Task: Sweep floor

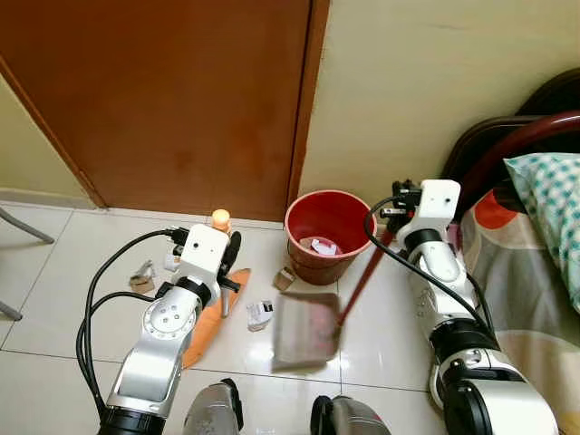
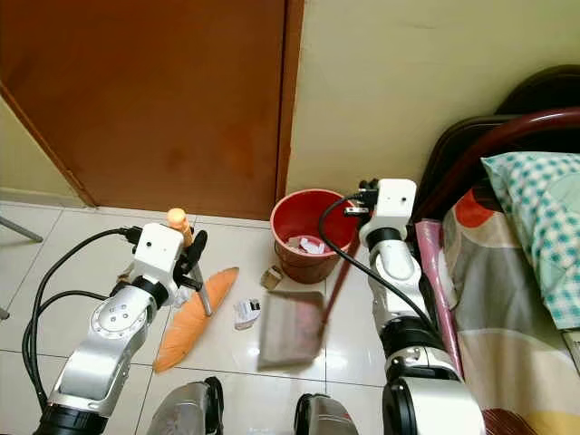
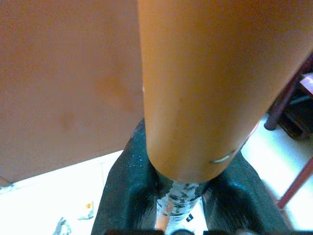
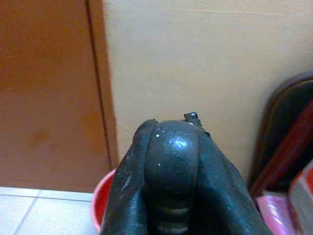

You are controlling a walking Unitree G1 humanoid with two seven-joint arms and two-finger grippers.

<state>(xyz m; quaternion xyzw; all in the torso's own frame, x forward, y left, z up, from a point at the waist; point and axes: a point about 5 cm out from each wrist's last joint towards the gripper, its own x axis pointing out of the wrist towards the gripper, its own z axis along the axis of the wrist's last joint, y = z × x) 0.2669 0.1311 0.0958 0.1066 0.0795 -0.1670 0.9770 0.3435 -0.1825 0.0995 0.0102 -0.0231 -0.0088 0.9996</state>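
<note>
Holding the broom [image 1: 207,319] low, the left gripper [image 1: 228,258] angles its orange bristles toward a paper scrap [image 1: 260,313] beside the dustpan [image 1: 305,330], near the red bucket [image 1: 326,234]. Left wrist view: fingers [image 3: 122,196] clamp the handle. Right wrist view — the right gripper [image 4: 172,183] is clamped around the dustpan's stick.

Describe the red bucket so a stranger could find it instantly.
Start at the brown door and follow its frame down to the tiled floor. The red bucket stands there against the cream wall, just beyond the dustpan. It is the one round, open container, with crumpled paper inside.
</note>
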